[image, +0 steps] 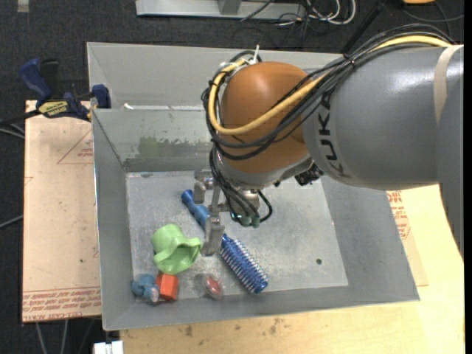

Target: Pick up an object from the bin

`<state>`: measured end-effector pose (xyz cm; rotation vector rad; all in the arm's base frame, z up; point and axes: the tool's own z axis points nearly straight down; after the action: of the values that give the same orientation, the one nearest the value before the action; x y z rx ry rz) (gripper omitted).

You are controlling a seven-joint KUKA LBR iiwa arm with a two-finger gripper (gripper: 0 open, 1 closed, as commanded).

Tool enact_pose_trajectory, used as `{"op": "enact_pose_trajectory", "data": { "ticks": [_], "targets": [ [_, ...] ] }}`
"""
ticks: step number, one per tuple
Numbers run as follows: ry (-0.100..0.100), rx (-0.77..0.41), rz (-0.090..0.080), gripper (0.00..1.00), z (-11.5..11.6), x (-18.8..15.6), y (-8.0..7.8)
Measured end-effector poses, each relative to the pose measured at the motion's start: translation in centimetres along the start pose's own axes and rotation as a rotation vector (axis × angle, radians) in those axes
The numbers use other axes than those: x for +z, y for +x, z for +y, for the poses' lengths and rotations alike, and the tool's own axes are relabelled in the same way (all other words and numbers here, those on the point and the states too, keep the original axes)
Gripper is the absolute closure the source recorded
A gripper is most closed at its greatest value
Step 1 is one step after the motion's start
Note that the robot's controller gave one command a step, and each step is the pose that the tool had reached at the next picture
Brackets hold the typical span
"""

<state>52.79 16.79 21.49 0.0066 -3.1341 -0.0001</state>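
Your gripper (213,245) is low in the bin (110,198), its tip in the narrow gap between a green cup-shaped piece (169,248) on the left and a blue ridged roller (243,264) on the right. You cannot tell from here whether it is clenched or released, and nothing shows held in it. You look to be at the reach-and-close step; next, settle on one of those two, close, then lift straight up. The blue roller's handle lies just beyond on the far side. At the near wall sit an orange block (168,287), a small blue piece (140,287) and a clear trinket (213,286). The tight gap risks a nudge.
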Motion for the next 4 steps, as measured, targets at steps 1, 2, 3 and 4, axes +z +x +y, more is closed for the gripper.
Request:
{"op": "enact_pose_trajectory", "data": {
  "ticks": [1, 2, 3, 4],
  "targets": [
    [0.001, -0.220, -0.001, 0.00, 2.5, 13.2, 2.5],
    [0.001, -0.316, -0.022, 0.00, 5.4, 14.3, 3.6],
    [0.001, -0.315, -0.013, 1.00, 5.3, 14.4, 3.9],
    [0.017, -0.319, -0.014, 1.00, 5.9, 14.2, 4.2]
  ]
}}
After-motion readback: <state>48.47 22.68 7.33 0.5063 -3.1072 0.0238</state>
